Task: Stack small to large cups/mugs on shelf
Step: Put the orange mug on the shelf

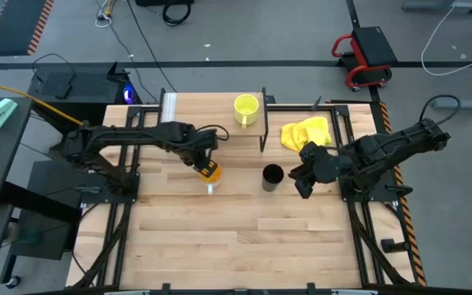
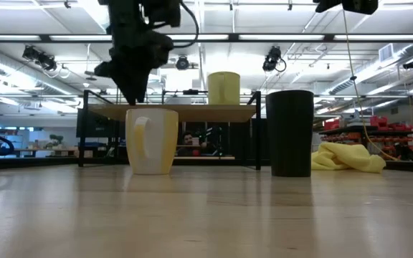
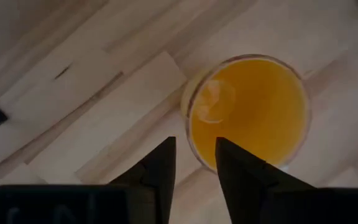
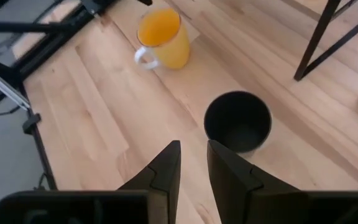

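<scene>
The orange-inside mug point(image 1: 211, 173) stands upright on the table, its pale handle point(image 4: 143, 57) toward the near edge. My left gripper point(image 3: 194, 155) hovers just above its rim, open, with one finger over the orange inside and one outside the wall. The black cup point(image 1: 272, 176) stands upright on the table to the mug's right. My right gripper point(image 4: 193, 155) is raised to the right of the cup, with a narrow gap between its fingers. The yellow-green mug point(image 2: 223, 88) stands on the shelf point(image 2: 185, 111).
A crumpled yellow cloth point(image 1: 306, 132) lies on the table right of the shelf, behind the right gripper. The shelf's thin black legs point(image 4: 319, 37) stand just behind the cup and mug. Bare wooden table point(image 1: 244, 238) stretches toward the near edge.
</scene>
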Robot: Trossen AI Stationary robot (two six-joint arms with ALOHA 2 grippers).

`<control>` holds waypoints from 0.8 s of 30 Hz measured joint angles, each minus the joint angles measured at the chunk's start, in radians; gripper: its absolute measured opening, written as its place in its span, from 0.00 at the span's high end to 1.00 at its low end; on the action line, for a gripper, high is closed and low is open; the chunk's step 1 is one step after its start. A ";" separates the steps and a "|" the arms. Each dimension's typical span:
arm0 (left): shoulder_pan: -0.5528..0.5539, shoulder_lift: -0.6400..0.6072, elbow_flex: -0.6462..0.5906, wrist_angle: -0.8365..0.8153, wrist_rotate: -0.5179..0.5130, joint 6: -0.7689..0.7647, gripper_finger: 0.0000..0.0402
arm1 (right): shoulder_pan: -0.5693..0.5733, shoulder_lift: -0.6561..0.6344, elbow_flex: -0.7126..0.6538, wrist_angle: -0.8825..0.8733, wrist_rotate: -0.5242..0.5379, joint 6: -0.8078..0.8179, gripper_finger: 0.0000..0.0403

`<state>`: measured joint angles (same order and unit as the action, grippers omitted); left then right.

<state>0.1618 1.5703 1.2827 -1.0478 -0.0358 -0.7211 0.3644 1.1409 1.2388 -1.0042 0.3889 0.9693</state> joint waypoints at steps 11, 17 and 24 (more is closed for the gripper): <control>0.001 0.075 0.001 0.059 0.031 0.000 0.64 | 0.026 0.057 0.000 -0.001 0.003 -0.001 0.78; 0.018 0.077 0.001 0.062 0.029 0.000 0.67 | 0.026 0.064 0.000 -0.003 0.004 -0.002 0.78; 0.041 0.079 0.000 0.065 0.029 0.001 0.69 | 0.026 0.066 0.000 -0.003 0.005 -0.003 0.78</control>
<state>0.2027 1.6493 1.2830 -0.9825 -0.0068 -0.7204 0.3904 1.2072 1.2388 -1.0073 0.3943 0.9665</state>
